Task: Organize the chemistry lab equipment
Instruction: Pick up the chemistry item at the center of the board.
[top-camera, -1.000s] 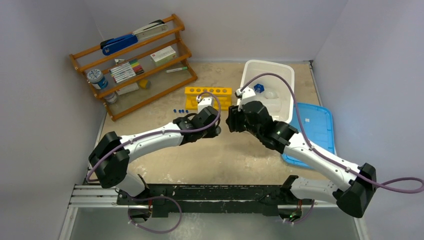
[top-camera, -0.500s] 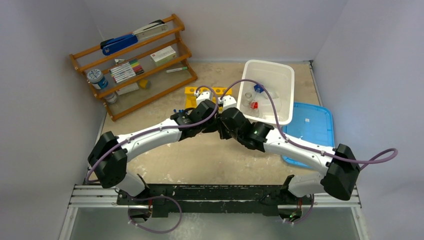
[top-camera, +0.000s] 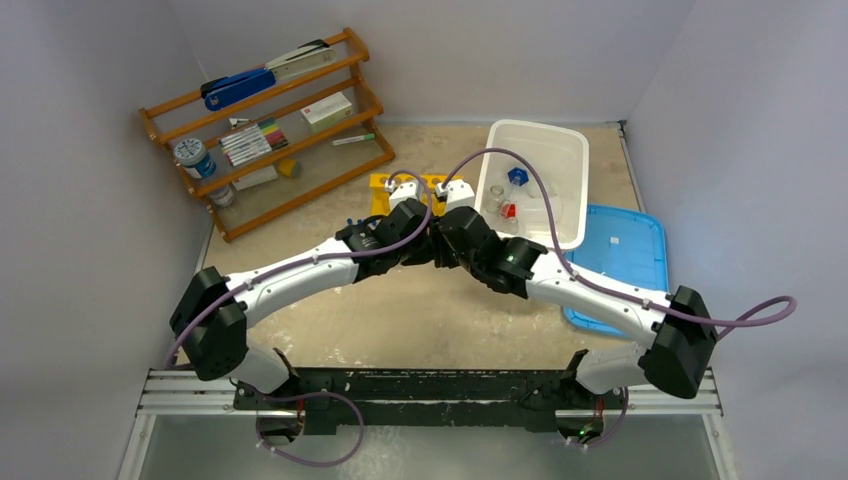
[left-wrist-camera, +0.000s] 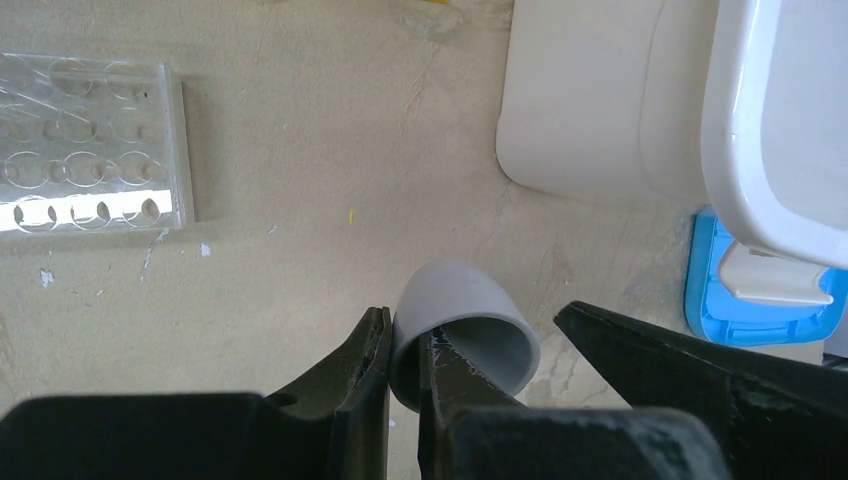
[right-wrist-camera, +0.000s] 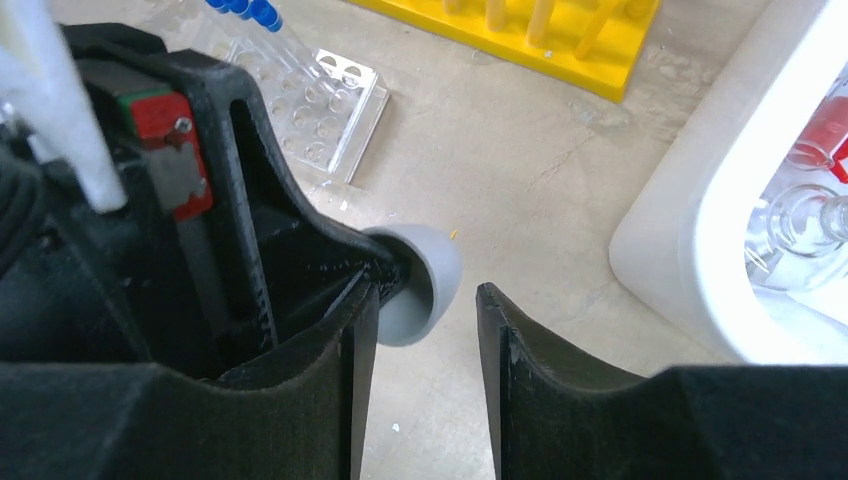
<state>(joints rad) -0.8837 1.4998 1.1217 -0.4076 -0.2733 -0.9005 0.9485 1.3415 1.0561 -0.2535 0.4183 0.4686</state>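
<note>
A small grey cup (left-wrist-camera: 470, 315) hangs tilted above the table, my left gripper (left-wrist-camera: 405, 335) shut on its rim, one finger inside and one outside. My right gripper (right-wrist-camera: 428, 295) stands open right beside it, the grey cup (right-wrist-camera: 428, 285) just past its left fingertip, the right finger clear of it. In the top view both grippers meet mid-table (top-camera: 432, 240) and hide the cup. The clear tube tray (right-wrist-camera: 320, 105) lies behind, with blue-capped tubes (right-wrist-camera: 245, 10) and the yellow rack (right-wrist-camera: 530, 30) further back.
The white bin (top-camera: 535, 135) at the right holds a red-nozzled bottle (top-camera: 507, 210) and a glass flask (right-wrist-camera: 800, 235). A blue lid (top-camera: 625, 250) lies to the bin's right. The wooden shelf (top-camera: 270, 130) stands at the back left.
My right arm swung left from the bin until its gripper met the left one at the cup. The left gripper shifted slightly away from me, still holding the cup.
</note>
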